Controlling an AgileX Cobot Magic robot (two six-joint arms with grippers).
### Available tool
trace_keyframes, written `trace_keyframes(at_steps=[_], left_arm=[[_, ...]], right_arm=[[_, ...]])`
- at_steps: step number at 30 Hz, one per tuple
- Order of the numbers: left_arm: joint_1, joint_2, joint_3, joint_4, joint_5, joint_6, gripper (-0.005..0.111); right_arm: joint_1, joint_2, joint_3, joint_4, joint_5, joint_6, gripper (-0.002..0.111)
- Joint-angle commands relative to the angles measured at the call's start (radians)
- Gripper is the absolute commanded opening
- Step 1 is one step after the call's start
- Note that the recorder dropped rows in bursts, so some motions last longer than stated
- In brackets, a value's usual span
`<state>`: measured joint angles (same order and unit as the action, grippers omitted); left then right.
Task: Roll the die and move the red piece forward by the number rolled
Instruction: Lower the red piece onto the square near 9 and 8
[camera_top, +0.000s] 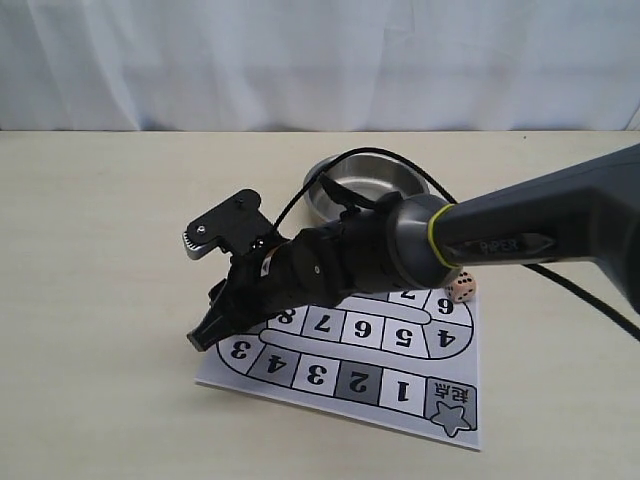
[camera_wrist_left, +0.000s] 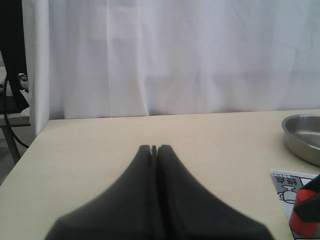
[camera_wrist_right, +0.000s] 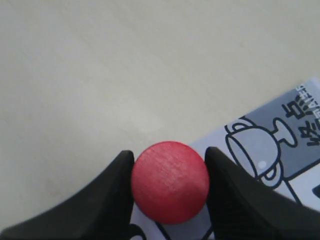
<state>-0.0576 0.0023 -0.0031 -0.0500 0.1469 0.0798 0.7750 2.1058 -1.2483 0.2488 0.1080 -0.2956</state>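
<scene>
In the right wrist view the red piece (camera_wrist_right: 170, 181), seen end-on as a red disc, sits between the two black fingers of my right gripper (camera_wrist_right: 170, 152), which is shut on it. It hangs over the edge of the game board (camera_wrist_right: 280, 150), by a cup drawing. In the exterior view the right gripper (camera_top: 204, 337) reaches across to the board's left end (camera_top: 225, 370) and hides the piece. The die (camera_top: 461, 288) lies at the board's far right edge. The left wrist view shows my left gripper (camera_wrist_left: 154, 148) shut on nothing, and the red piece (camera_wrist_left: 305, 212) at the frame's edge.
A steel bowl (camera_top: 365, 185) stands behind the board, partly covered by the right arm and its black cable (camera_top: 400, 165). The board carries a numbered track and a star square (camera_top: 452, 412). A white curtain closes off the back of the table.
</scene>
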Motion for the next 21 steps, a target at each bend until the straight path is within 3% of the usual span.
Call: trace_keyframes(at_steps=[1,21], left_arm=[[-0.002,-0.002,0.003,-0.005,-0.004,-0.007,0.000],[-0.002,-0.002,0.003,-0.005,-0.004,-0.007,0.000]], right_arm=[[-0.010,0.020,0.004,-0.020,0.045,0.004,0.005],[-0.010,0.020,0.004,-0.017,0.035,0.023,0.057]])
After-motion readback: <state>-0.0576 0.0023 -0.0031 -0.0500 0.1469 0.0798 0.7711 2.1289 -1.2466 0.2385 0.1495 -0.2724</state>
